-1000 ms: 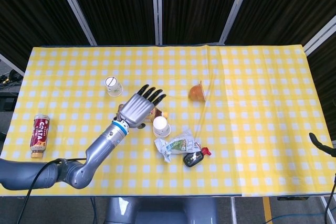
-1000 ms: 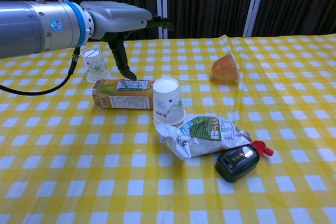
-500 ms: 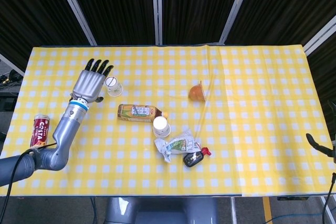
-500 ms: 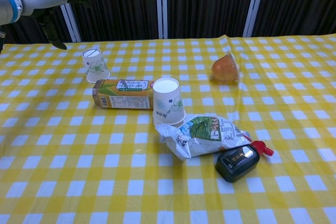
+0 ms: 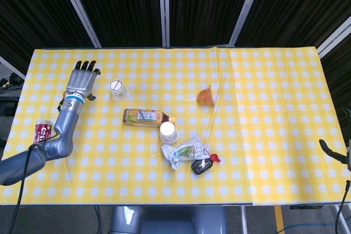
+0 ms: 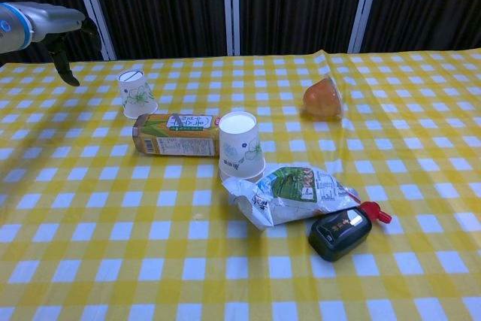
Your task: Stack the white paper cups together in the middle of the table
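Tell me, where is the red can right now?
In the head view the red can lies near the table's left edge, beside the left arm, well left of the tea bottle. The chest view does not show it.

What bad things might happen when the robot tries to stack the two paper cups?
The far cup stands upside down, and the open left hand beside it might knock it over or send it rolling.

The near cup is crowded: the tea bottle lies just beside it and the snack bag lies against its base. Reaching fingers could bump either.

A squeezed paper cup might crumple.
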`<state>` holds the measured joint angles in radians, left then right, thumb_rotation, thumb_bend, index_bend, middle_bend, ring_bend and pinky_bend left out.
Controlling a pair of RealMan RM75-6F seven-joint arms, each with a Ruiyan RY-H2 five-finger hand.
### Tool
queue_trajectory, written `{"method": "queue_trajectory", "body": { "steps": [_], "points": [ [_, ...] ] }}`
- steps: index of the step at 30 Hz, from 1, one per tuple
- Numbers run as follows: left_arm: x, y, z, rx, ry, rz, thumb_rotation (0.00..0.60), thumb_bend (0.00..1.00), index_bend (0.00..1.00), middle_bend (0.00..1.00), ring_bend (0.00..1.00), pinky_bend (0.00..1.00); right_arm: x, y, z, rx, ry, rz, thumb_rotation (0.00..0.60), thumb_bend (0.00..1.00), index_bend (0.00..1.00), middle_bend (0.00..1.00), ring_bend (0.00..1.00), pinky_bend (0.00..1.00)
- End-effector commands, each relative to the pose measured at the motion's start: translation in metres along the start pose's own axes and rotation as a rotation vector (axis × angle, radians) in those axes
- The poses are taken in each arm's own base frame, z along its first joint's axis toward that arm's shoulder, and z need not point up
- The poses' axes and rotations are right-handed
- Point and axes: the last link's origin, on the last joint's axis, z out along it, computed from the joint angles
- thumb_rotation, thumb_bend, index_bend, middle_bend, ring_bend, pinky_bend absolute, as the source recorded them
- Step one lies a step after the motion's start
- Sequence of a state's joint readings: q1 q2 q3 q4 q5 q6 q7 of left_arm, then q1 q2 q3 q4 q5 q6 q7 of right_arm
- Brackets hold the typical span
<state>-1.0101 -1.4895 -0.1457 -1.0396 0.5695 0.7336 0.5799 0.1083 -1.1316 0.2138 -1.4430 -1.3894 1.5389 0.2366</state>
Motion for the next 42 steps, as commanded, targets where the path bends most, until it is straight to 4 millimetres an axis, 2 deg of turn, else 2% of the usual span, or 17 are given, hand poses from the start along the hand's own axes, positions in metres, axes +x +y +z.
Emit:
{"method": "queue_trajectory", "body": {
  "steps": [1,8,19,24,28,30,39,42],
  "points": [
    [-0.004,0.014,0.008,-0.015,-0.02,-0.011,0.6,0.16,0.26,0.0,0.0,0.0,0.0,0.0,0.0,0.0,0.001,0.0,0.6,0.12,0.05,0.0,0.0,0.0],
    [-0.004,0.033,0.019,-0.031,-0.023,-0.019,0.6,0.16,0.24,0.0,0.0,0.0,0.003,0.001,0.0,-0.002,0.009,0.006,0.6,0.12,0.05,0.0,0.0,0.0],
    [-0.006,0.046,0.027,-0.039,-0.033,-0.005,0.6,0.17,0.24,0.0,0.0,0.0,0.004,0.001,-0.001,0.0,0.005,0.02,0.6,0.12,0.05,0.0,0.0,0.0],
    [-0.011,0.05,0.029,-0.041,-0.046,0.01,0.6,0.23,0.26,0.0,0.0,0.0,0.005,0.002,-0.001,0.0,0.004,0.024,0.6,0.12,0.05,0.0,0.0,0.0],
    [-0.013,0.053,0.03,-0.041,-0.052,0.007,0.6,0.36,0.27,0.0,0.0,0.0,0.005,0.002,-0.001,0.001,0.002,0.026,0.6,0.12,0.05,0.0,0.0,0.0],
    [-0.014,0.054,0.031,-0.043,-0.054,0.007,0.6,0.39,0.28,0.0,0.0,0.0,0.005,0.002,-0.001,0.001,0.002,0.027,0.6,0.12,0.05,0.0,0.0,0.0],
    [-0.016,0.055,0.031,-0.048,-0.049,0.001,0.6,0.39,0.39,0.0,0.0,0.0,0.005,0.001,-0.002,0.005,0.003,0.028,0.6,0.12,0.05,0.0,0.0,0.0],
    [-0.013,0.053,0.031,-0.049,-0.038,-0.004,0.6,0.39,0.4,0.0,0.0,0.0,0.005,0.0,-0.002,0.006,0.004,0.028,0.6,0.12,0.05,0.0,0.0,0.0]
  ]
}}
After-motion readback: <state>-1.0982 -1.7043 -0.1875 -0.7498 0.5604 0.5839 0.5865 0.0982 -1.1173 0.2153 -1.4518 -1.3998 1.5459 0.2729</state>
